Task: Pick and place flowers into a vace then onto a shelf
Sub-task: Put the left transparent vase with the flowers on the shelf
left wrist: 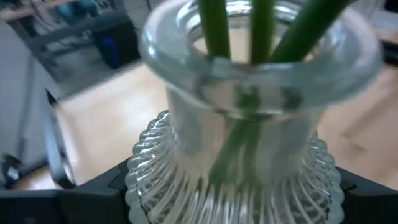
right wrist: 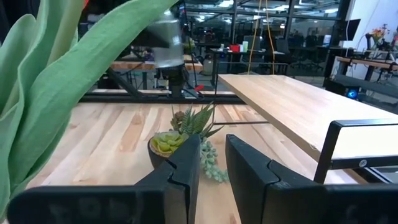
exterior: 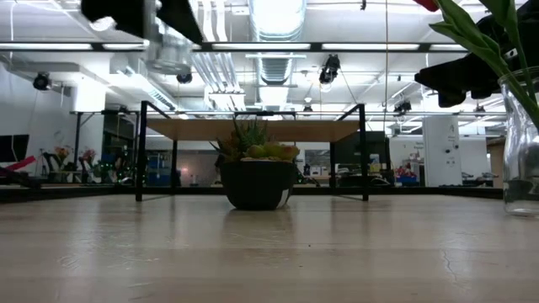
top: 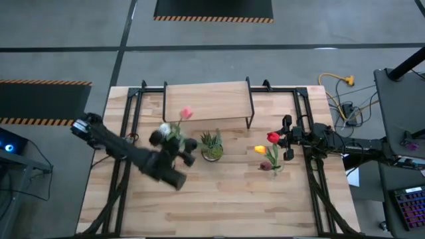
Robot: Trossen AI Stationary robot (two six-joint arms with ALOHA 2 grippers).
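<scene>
While my left hand [top: 174, 147] grips a ribbed glass vase [left wrist: 249, 124] of flowers [top: 180, 121] lifted above the counter [top: 219, 199] near the potted plant [top: 212, 146], my right hand [right wrist: 211, 165], fingers narrow and empty, hovers beside a second vase [exterior: 522, 143] of tulips [top: 269, 149]. Behind stands the shelf [top: 207, 101].

Around my table [top: 219, 199] of pale wood slats I see a grey concrete floor [top: 60, 40] with dark mats [top: 214, 9] edged in orange-and-black stripes, and a yellow cable [top: 337, 81] to one side. Beyond it is an open workshop with white walls, exposed ceiling ducts [exterior: 278, 63], strip lights [exterior: 76, 46], and distant desks [right wrist: 364, 65] and shelving.
</scene>
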